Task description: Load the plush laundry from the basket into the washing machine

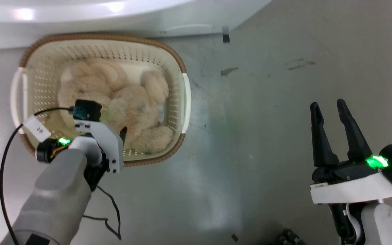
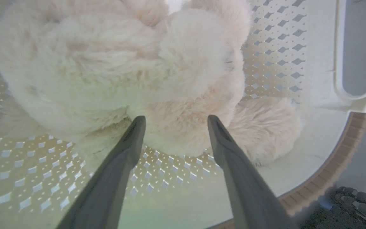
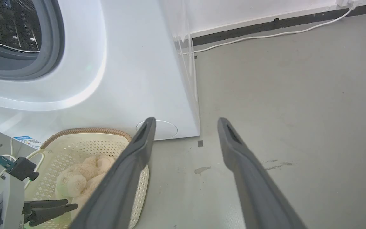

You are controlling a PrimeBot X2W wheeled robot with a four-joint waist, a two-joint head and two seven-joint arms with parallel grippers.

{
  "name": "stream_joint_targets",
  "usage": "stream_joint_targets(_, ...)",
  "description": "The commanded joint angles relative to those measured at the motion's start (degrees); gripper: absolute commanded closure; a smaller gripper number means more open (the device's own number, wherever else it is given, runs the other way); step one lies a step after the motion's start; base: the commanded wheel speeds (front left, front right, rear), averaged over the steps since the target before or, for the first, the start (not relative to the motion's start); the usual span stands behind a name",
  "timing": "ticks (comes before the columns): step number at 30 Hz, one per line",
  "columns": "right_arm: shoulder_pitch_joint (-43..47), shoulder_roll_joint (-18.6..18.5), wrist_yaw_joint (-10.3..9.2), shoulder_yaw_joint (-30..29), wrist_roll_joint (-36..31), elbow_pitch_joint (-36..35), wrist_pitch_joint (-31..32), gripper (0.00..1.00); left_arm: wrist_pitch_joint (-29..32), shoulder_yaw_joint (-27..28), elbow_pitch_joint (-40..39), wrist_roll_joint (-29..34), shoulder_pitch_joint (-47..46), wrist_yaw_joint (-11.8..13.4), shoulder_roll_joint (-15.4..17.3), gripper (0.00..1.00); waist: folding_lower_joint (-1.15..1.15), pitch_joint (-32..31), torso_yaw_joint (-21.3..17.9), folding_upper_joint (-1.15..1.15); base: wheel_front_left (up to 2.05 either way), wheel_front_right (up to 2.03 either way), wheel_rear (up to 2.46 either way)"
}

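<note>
Two claws, both with fingers apart, neither clamped on anything. My left claw sits inside the basket, its dark fingers spread, with the plush laundry right ahead of the tips. The cream fur bulges toward the gap between them, though I cannot tell whether either tip presses on it. The plush laundry lies curled on the basket's floor and covers most of it. One rounded limb lies off to the right of that claw, near the perforated wall. Beneath the fingers is the basket's holed near side, and the brown rim curves past at the claw's lower right.

My right claw hangs well apart from all this over bare grey floor, fingers spread and empty. The basket sits far to its left. Looking along that claw's fingers, the washing machine stands ahead and to the left, its grey gasket and steel drum visible at the round mouth. The basket rests on the floor just in front of the machine's base, its far rim close to the white front. A white cable runs along the foot of the wall, beyond the right claw.
</note>
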Motion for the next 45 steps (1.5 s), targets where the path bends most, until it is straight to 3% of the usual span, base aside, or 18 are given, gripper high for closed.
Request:
stream_joint_targets(1,-1.3,0.0,0.04,0.1,0.6,-0.2,-0.6,0.00,0.1,-1.1,1.2,-0.6,-1.8,-0.3,0.2,0.00,0.00,1.4,-0.6,0.00,0.00,0.00,0.00)
stream_joint_targets(14,-4.3,0.0,0.05,2.6,1.1,-1.6,-1.7,0.00,-1.6,-5.5,7.1,-4.1,-10.0,-1.2,1.9,0.00,0.00,8.5,-2.4,0.00,0.00,0.00,0.00)
stream_joint_targets(43,-5.1,0.0,0.05,3.6,2.3,-2.2,-1.7,0.00,-3.6,-9.3,11.6,-1.7,-14.5,0.3,2.5,0.00,0.00,12.4,-4.8,0.00,0.00,0.00,0.00)
stream_joint_targets(44,-5.2,0.0,0.05,3.6,2.3,-2.1,-1.7,0.00,-3.4,-9.5,11.6,-1.7,-14.6,0.1,2.5,1.00,0.00,12.5,-4.8,0.00,0.00,0.00,0.00)
stream_joint_targets(45,-5.3,0.0,0.05,3.6,2.4,-2.0,-1.7,0.00,-3.4,-9.7,11.6,-1.7,-14.6,0.0,2.4,1.00,0.00,12.5,-4.8,0.00,0.00,0.00,0.00)
